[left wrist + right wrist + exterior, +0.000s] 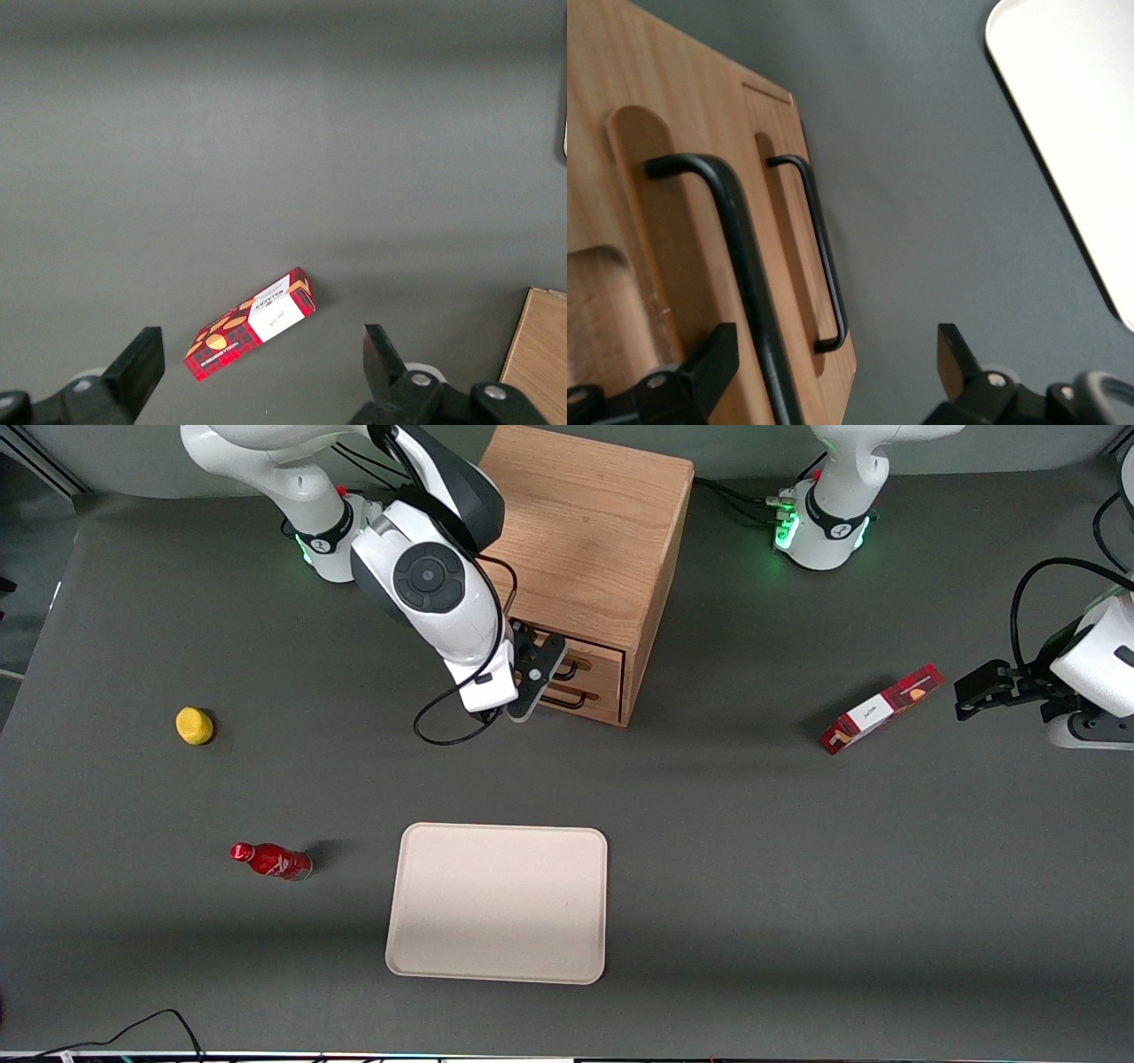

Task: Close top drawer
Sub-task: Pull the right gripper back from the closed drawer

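Observation:
The light oak box cabinet (585, 531) stands at the back of the table. Its top drawer (605, 659) has a black wire handle (749, 274). In the right wrist view the top drawer's front (682, 248) overlaps the lower drawer's front (799, 266), so it stands a little out. The lower drawer (599, 696) has a similar black handle (819, 257). My right gripper (542, 677) is open and empty right in front of the drawer fronts. In the right wrist view it (833, 372) straddles the top drawer's handle, with one finger (713, 361) over the drawer front and the other finger (957, 359) over bare table.
A beige tray (498, 903) lies nearer the front camera than the cabinet and also shows in the right wrist view (1063, 115). A red bottle (270, 861) and a yellow object (194, 725) lie toward the working arm's end. A red box (879, 708) lies toward the parked arm's end.

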Action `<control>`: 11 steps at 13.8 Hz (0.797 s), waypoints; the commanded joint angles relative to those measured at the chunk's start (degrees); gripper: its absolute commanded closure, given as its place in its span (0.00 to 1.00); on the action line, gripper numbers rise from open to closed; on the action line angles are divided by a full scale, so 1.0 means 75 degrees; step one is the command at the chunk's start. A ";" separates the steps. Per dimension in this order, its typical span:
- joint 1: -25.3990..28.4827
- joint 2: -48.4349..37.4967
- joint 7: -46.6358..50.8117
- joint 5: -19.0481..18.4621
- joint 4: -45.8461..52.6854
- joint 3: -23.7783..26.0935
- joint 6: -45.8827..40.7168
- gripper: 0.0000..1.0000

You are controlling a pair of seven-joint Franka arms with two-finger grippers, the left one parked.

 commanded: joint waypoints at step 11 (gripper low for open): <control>-0.0556 -0.1184 0.0094 0.1246 0.1051 -0.1206 -0.1450 0.00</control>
